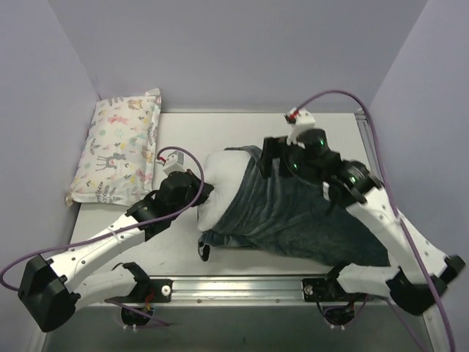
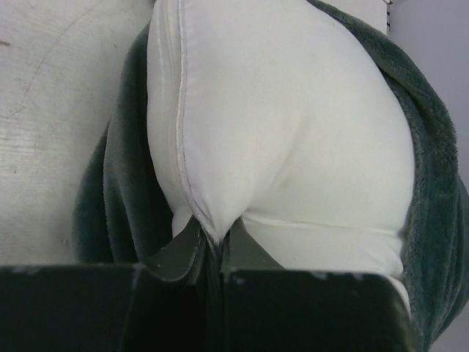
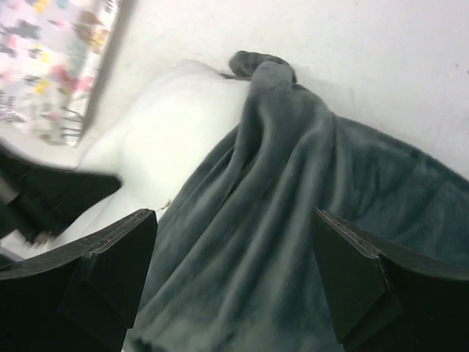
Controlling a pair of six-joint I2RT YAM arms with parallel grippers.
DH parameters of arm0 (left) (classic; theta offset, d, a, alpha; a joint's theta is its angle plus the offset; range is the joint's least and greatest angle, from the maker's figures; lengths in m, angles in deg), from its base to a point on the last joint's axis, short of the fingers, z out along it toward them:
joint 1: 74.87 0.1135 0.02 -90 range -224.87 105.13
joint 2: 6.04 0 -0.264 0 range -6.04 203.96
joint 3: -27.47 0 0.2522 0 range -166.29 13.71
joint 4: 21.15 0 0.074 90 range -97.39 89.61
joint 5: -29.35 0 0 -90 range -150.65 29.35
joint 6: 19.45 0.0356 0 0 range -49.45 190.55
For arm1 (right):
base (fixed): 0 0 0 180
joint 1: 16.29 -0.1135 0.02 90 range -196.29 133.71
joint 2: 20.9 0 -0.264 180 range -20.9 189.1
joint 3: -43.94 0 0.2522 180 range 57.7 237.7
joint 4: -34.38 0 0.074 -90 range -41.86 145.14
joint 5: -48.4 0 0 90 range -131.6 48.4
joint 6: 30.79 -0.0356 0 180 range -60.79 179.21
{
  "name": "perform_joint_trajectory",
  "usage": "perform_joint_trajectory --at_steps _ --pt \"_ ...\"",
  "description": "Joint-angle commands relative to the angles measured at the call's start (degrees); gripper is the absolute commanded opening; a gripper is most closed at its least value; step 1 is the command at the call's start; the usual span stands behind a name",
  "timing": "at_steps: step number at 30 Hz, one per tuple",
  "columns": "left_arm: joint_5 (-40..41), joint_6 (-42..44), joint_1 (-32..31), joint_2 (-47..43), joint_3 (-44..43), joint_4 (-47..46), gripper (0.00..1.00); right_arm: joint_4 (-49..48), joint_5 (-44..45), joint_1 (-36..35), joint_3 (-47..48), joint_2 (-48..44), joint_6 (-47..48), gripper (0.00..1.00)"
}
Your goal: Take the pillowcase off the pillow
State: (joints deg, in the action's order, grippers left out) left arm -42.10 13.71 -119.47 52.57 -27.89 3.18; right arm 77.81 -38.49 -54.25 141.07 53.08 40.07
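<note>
The white pillow (image 1: 222, 182) lies mid-table, its left end bare and the rest inside the dark grey-green pillowcase (image 1: 293, 216), which spreads limp toward the right. My left gripper (image 1: 206, 192) is shut on the pillow's pointed corner (image 2: 212, 233). In the left wrist view the bare pillow (image 2: 293, 132) bulges out, with pillowcase (image 2: 121, 198) fabric bunched on both sides. My right gripper (image 1: 270, 158) hovers open above the pillowcase's far edge. Its fingers (image 3: 124, 249) stand wide apart over the wrinkled pillowcase (image 3: 293, 205), nothing between them. The pillow (image 3: 168, 139) shows beyond.
A pastel animal-print pillow (image 1: 117, 150) lies at the far left of the table, against the wall. Purple-grey walls close in the table (image 1: 220, 128) on three sides. A metal rail (image 1: 234, 286) with the arm bases runs along the near edge.
</note>
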Motion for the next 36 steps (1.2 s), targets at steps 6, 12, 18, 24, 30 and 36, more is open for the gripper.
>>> perform_joint_trajectory --at_steps 6,12,18,24,30,36 --pt "-3.5 0.4 5.0 7.2 -12.6 -3.1 0.00 -8.0 13.7 -20.1 -22.7 -16.1 -9.6 0.89" --pt "-4.0 0.4 5.1 10.5 -15.8 -2.4 0.00 -13.7 27.9 -37.2 -27.5 -11.1 -15.9 0.92" --pt "-4.0 0.2 5.2 10.6 -15.5 -2.5 0.00 -14.5 35.8 -40.9 -23.9 -1.4 -18.6 0.96" --pt "-5.4 1.1 7.2 8.3 -15.6 -1.6 0.00 -9.2 44.0 -39.4 -24.3 3.6 -21.2 0.90" --pt "-8.1 3.1 10.1 7.7 -18.0 -0.2 0.00 -4.5 45.7 -37.9 -24.0 4.4 -20.6 0.16" --pt "-15.5 4.6 19.9 9.4 -20.5 0.2 0.00 0.4 44.5 -38.1 -28.1 0.7 -22.7 0.11"
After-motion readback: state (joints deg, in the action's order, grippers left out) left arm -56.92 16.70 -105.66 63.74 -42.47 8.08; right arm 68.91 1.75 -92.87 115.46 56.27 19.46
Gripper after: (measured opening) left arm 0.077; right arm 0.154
